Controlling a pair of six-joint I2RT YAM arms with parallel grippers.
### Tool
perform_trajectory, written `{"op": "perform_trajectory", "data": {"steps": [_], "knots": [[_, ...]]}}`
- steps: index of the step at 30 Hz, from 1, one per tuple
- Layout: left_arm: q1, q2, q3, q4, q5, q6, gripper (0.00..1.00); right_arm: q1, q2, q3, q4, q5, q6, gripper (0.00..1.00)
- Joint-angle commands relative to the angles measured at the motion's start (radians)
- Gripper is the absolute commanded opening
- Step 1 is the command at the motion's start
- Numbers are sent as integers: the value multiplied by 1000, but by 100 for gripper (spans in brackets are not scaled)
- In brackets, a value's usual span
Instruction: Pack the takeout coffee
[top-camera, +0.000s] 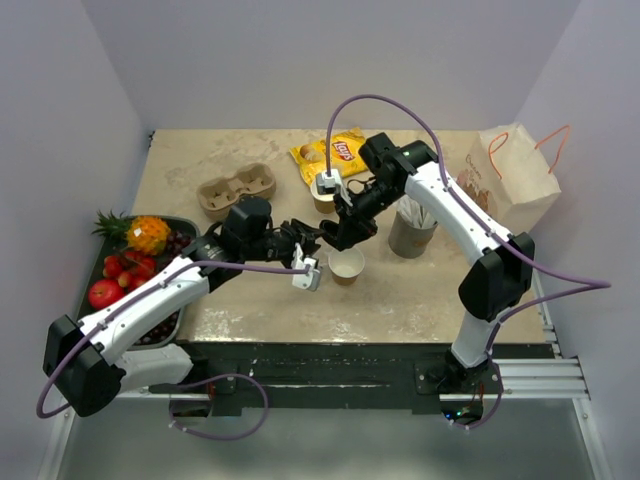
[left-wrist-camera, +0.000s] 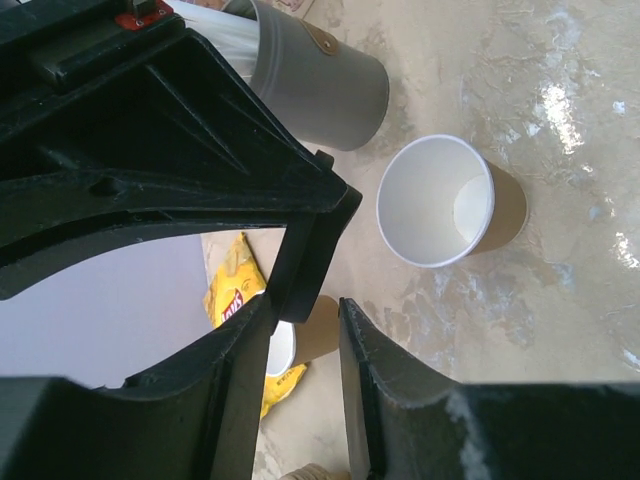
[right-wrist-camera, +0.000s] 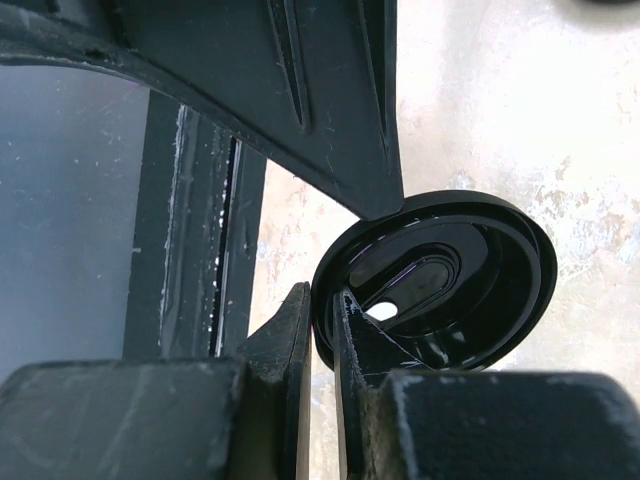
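From above, the small tan kraft paper cup (top-camera: 347, 265) stands open on the tabletop (top-camera: 420, 290) near the tall grey cup of white straws (top-camera: 410, 232); the left wrist view shows the jaws of the left gripper (left-wrist-camera: 305, 305) partly apart, with the cup white inside beyond them; only the right wrist view shows the jaws of the right gripper (right-wrist-camera: 322, 300) pinching the rim of the round black plastic lid (right-wrist-camera: 440, 290).

Both arms I was running, left arm (top-camera: 150, 300) and right arm (top-camera: 462, 212), had white links with chunky black joints. Purple cables (top-camera: 380, 97) looped off each. Left gripper (left-wrist-camera: 305, 330) fingers (left-wrist-camera: 390, 400) were scuffed matte black, tiny red tag (left-wrist-camera: 135, 17) nearby.
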Motion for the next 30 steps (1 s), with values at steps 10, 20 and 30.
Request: {"op": "perform_trajectory", "data": {"steps": [10, 20, 30], "knots": [[-29, 24, 39, 87, -55, 6, 33, 24, -14, 19, -93, -12, 31, 4], [-40, 48, 52, 76, -64, 17, 17, 37, -15, 25, -91, 3, 39, 4], [-41, 37, 72, 16, -75, -103, 0, 15, -35, 142, -49, 67, 47, 37]]}}
